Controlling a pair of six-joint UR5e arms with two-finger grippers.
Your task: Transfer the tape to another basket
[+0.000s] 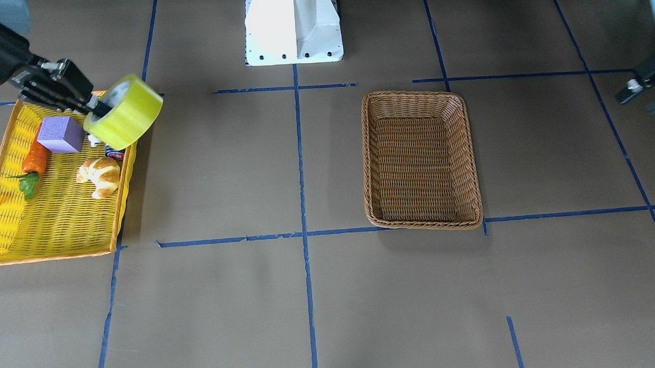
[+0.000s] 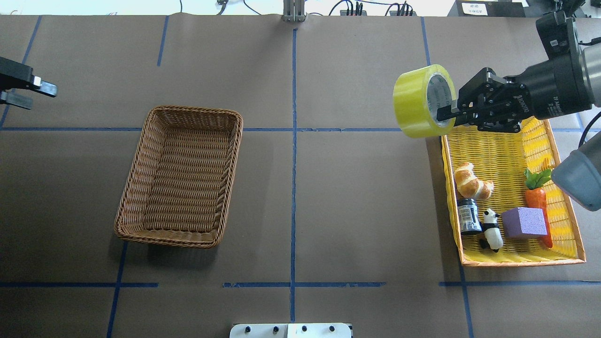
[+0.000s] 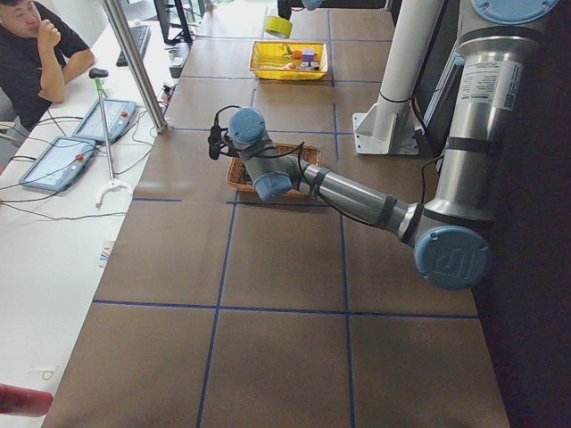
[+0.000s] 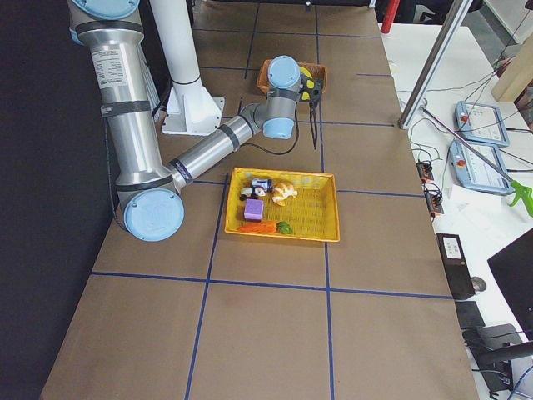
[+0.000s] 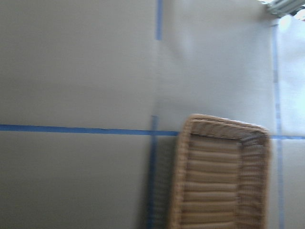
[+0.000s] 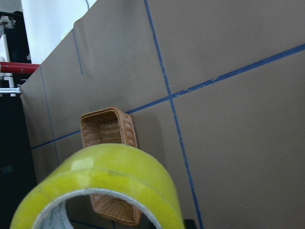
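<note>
The yellow-green tape roll (image 2: 415, 103) hangs tilted in the air over the far inner corner of the yellow basket (image 2: 497, 150). My right gripper (image 2: 446, 117) is shut on the roll's wall, with one finger inside the white core. The roll fills the bottom of the right wrist view (image 6: 109, 176) and also shows in the front view (image 1: 128, 115) with the right gripper (image 1: 100, 108). The brown wicker basket (image 2: 192, 110) stands empty on the left half of the table (image 1: 412, 93). My left gripper (image 2: 33, 94) is open and empty, off to the basket's far left.
The yellow basket (image 1: 58, 218) holds a croissant (image 2: 472, 182), a purple block (image 2: 523, 222), a carrot (image 2: 537, 197), a panda figure (image 2: 490, 229) and a small can (image 2: 467, 216). The robot base (image 1: 293, 25) stands at the table's edge. An operator (image 3: 31, 53) sits beside the table.
</note>
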